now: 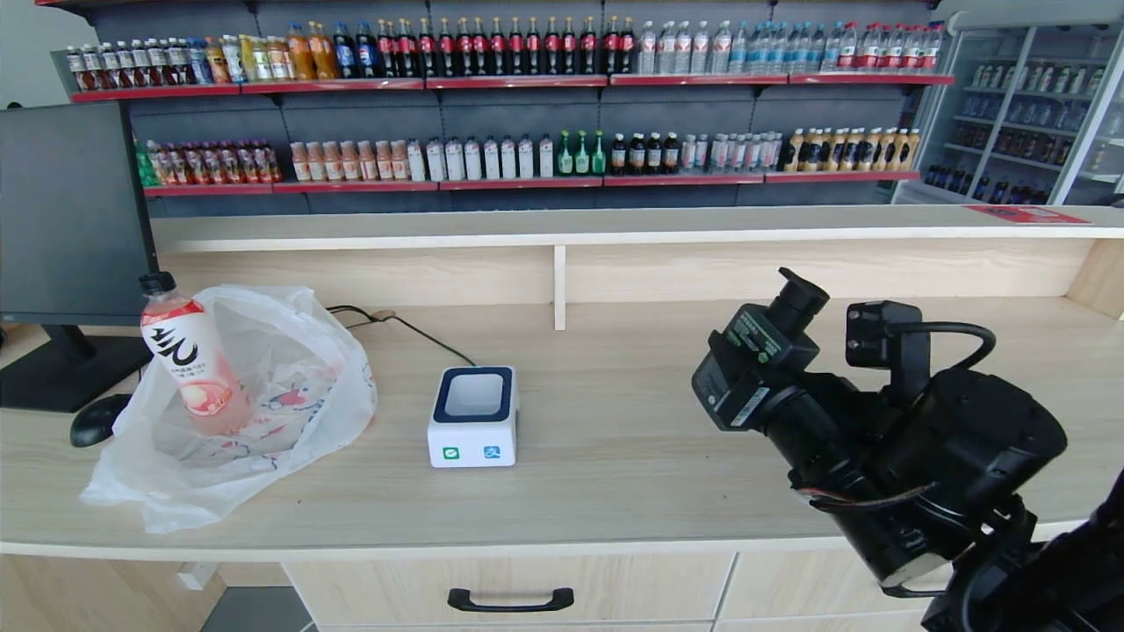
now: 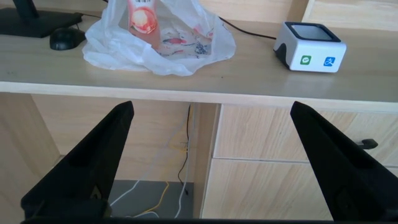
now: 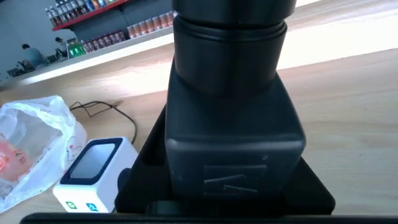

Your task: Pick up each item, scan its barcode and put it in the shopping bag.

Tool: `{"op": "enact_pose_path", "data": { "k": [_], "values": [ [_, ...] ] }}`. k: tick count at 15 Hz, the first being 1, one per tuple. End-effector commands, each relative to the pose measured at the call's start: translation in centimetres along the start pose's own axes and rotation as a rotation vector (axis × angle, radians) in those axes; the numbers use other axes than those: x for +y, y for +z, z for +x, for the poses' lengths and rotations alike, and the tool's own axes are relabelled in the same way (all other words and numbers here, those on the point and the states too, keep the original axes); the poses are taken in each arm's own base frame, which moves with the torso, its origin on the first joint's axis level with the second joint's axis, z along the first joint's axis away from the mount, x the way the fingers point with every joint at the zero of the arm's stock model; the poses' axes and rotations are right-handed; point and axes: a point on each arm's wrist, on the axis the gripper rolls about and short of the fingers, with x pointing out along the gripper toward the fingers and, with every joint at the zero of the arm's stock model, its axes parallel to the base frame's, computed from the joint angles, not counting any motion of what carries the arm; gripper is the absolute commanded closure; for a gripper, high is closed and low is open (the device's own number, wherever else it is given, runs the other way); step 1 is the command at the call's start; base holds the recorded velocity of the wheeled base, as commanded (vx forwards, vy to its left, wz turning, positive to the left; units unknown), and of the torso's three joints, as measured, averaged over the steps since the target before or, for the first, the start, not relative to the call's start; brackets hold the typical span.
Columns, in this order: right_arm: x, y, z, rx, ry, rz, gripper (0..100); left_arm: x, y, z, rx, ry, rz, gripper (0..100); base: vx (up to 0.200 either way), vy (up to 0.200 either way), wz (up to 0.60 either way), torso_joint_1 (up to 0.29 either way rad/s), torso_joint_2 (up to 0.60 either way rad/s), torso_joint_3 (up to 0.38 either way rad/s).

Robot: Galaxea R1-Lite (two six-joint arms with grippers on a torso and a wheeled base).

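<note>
Checkout counter [image 1: 632, 421], seen from the head camera. A dark monitor [image 1: 70, 211] stands at the counter's left end. Just inside it lies the shopping bag [image 1: 299, 386], thin white plastic slumped open near the front edge. The right gripper [image 1: 764, 360] hangs over the right part of the counter, turned toward the bag; it is closed on a black boxy object, which blocks its wrist camera. The left gripper [image 2: 211, 162] sits below the counter's front edge, facing the drawer fronts, its fingers [image 2: 93, 168] spread wide with nothing between them. A pink bottle [image 1: 195, 360] stands inside the bag, cap up and long axis near upright, leaning slightly. The scanner [image 1: 474, 417], a small white box with its window facing up, sits mid-counter between the bag and the right gripper. A mouse [image 1: 98, 420] lies at the monitor's foot.

Key relation: the bag and bottle lie up and ahead of the left gripper, across the counter edge. The left arm is judged the nearer one, because the scanner separates the right gripper from the bag. No loose item is visible on the counter, so the task appears far along.
</note>
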Motion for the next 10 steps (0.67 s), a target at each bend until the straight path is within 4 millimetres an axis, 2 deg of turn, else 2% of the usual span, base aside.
{"op": "enact_pose_path", "data": {
  "k": [1,3,6,10],
  "values": [
    [0.6,1.4,-1.4,-0.025,0.037,0.061,100,0.0,0.0,0.0,0.000,0.001,0.000,0,0.000,0.000,0.00,0.000,0.00,0.000],
    [2.2,0.7,-2.9,0.028,0.105,0.176,100,0.0,0.0,0.0,0.000,0.001,0.000,0,0.000,0.000,0.00,0.000,0.00,0.000],
    [5.0,0.7,-4.7,0.069,0.224,0.321,100,0.0,0.0,0.0,0.000,0.001,0.000,0,0.000,0.000,0.00,0.000,0.00,0.000],
    [7.5,2.2,-4.7,0.028,0.310,0.459,100,0.0,0.0,0.0,0.000,-0.001,0.000,0,0.000,0.000,0.00,0.000,0.00,0.000]
  ]
}}
